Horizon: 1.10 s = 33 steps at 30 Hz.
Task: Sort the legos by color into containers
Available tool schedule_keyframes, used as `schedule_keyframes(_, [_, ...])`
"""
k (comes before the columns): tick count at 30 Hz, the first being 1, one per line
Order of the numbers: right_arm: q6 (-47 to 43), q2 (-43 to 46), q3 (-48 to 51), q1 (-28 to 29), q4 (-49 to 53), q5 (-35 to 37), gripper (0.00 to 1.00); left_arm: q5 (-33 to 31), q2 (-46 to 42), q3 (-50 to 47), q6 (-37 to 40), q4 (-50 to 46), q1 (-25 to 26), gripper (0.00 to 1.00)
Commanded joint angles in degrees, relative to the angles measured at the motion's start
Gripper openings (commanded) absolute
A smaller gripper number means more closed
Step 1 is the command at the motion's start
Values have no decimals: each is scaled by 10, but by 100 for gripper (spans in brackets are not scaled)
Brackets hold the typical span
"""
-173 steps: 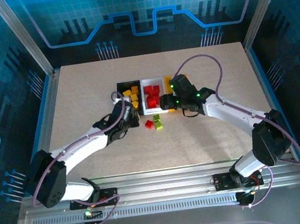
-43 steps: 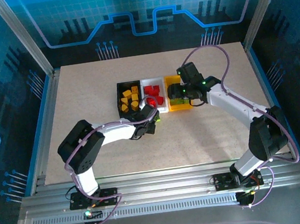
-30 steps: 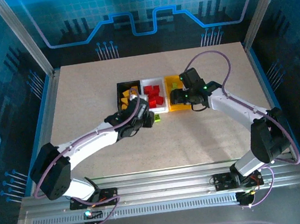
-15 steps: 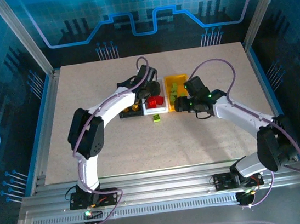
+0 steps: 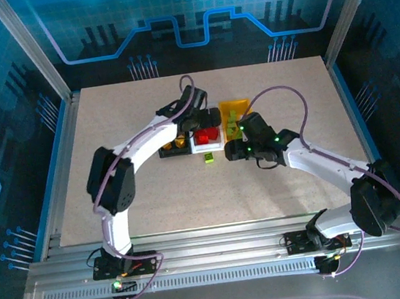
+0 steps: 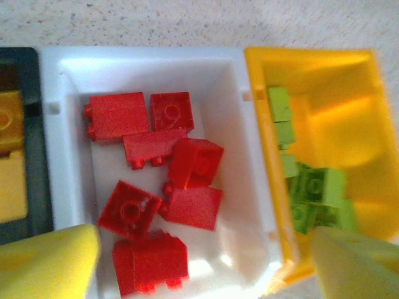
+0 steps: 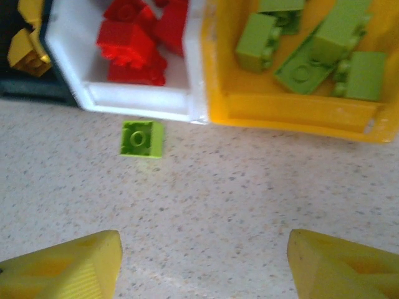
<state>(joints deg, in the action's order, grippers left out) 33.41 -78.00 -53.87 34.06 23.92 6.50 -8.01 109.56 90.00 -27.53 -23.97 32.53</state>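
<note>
Okay so, left to right: the black bin (image 6: 38, 156) has the yellow-orange bricks (image 6: 9, 162), the white bin (image 6: 143, 59) beside it has the red bricks (image 6: 187, 162), and the yellow bin (image 6: 349, 143) has the lime green bricks (image 6: 318, 187). The left end effector (image 6: 202, 249) hangs over the white bin, jaws spread wide, nothing between them.

One loose lime green brick (image 7: 142, 138) sits on the desk (image 7: 249, 187) just in front of the white bin's near wall, close but not touching. That's the one that matters. From the right end effector (image 7: 204, 243), jaws also apart and empty, the brick lies ahead and a bit left of centre. The yellow bin it belongs in is ahead to the right.

The brick looks near square, hollow underside showing, so there's no real long axis to line up on. Its sides run roughly parallel to the bin wall. I'd say the right arm is nearer.

The top view tells you which arm is closer. The right wrist view gives the hollow underside and the gap to the wall, which is too small to judge from above.
</note>
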Motion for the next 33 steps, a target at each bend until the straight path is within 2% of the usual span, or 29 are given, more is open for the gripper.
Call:
schedule_keyframes(1, [8, -15, -6, 32, -27, 4, 72, 25, -116, -56, -11, 45, 9, 99])
schedule_keyframes(9, [37, -152, -66, 93, -60, 28, 73, -8, -350, -308, -47, 104, 22, 99])
schedule_keyframes(18, [56, -270, -136, 108, -60, 90, 71, -45, -546, -519, -107, 84, 22, 99])
schedule_keyframes(23, [55, -317, -171, 104, -44, 107, 68, -57, -589, -555, -119, 67, 21, 99])
schedule_keyframes(28, [55, -354, -196, 104, -45, 112, 64, -63, -592, -558, -120, 58, 21, 99])
schedule_keyframes(33, [46, -379, -214, 104, -47, 113, 54, -67, -592, -564, -121, 56, 21, 99])
